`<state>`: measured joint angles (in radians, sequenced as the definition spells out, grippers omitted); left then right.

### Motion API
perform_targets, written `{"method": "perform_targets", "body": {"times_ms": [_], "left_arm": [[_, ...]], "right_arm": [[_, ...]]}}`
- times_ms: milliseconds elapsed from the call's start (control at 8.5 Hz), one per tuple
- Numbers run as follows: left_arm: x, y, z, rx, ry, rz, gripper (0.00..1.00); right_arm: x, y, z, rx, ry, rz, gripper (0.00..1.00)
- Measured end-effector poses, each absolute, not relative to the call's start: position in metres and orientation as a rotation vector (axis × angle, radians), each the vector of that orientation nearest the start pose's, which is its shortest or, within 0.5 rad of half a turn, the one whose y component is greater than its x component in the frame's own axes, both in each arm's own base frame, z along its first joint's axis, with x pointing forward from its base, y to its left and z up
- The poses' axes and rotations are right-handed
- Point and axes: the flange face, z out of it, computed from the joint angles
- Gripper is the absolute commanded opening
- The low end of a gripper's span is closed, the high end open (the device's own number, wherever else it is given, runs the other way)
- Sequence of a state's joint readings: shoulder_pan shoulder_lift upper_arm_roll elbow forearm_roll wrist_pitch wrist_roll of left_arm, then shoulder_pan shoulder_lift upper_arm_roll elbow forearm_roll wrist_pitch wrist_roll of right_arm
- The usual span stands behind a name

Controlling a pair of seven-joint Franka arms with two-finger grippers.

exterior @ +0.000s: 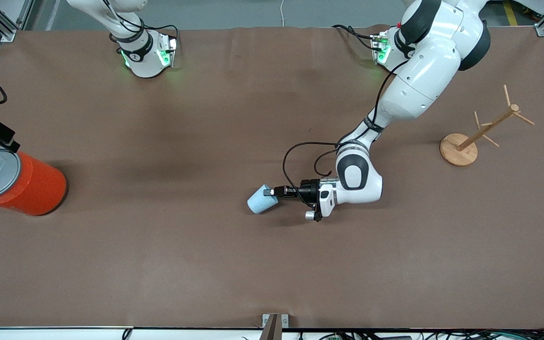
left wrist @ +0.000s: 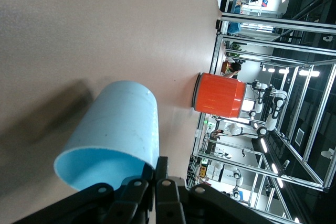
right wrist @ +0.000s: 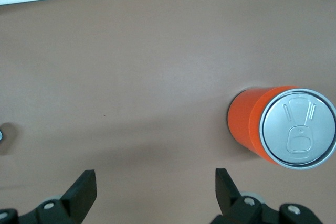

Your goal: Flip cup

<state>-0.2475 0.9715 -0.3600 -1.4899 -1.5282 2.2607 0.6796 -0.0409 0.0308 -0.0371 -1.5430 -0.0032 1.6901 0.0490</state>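
Now we are looking at the left gripper (exterior: 272,191) reaching low over the middle of the table (exterior: 206,264), where it is clamping the rim of the cup (exterior: 261,201). Its fingers (left wrist: 160,174) are pinching one side of the cup's wall, one inside the mouth and one outside, as the left wrist view is showing. The cup is small and light blue, and it is hanging tilted on its side with the open mouth turned toward the gripper and its closed base pointing toward the right arm's end of the table. It is hanging above the brown table cover.

We are seeing the right gripper (right wrist: 152,190) in its own wrist view, where its fingers are standing wide apart with nothing between them, up above the table near the orange canister (exterior: 19,182). That canister, with its grey lid (right wrist: 298,128), is standing upright at the right arm's end of the table, well apart from the cup. A wooden mug tree (exterior: 477,134) is standing toward the left arm's end.
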Motion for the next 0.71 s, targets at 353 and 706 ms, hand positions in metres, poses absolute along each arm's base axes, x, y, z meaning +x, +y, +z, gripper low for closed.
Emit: {"method": "perform_targets", "body": {"times_ms": [353, 706], "left_arm": [[0.632, -0.359, 0.176, 2.04, 0.058, -0.112, 0.0], [0.676, -0.296, 0.273, 2.396, -0.05, -0.048, 0.0]], "right_arm": [[0.575, -0.04, 0.63, -3.137, 0.185, -0.181, 1.0], [0.576, -0.04, 0.63, -3.136, 0.185, -0.187, 1.0]]}}
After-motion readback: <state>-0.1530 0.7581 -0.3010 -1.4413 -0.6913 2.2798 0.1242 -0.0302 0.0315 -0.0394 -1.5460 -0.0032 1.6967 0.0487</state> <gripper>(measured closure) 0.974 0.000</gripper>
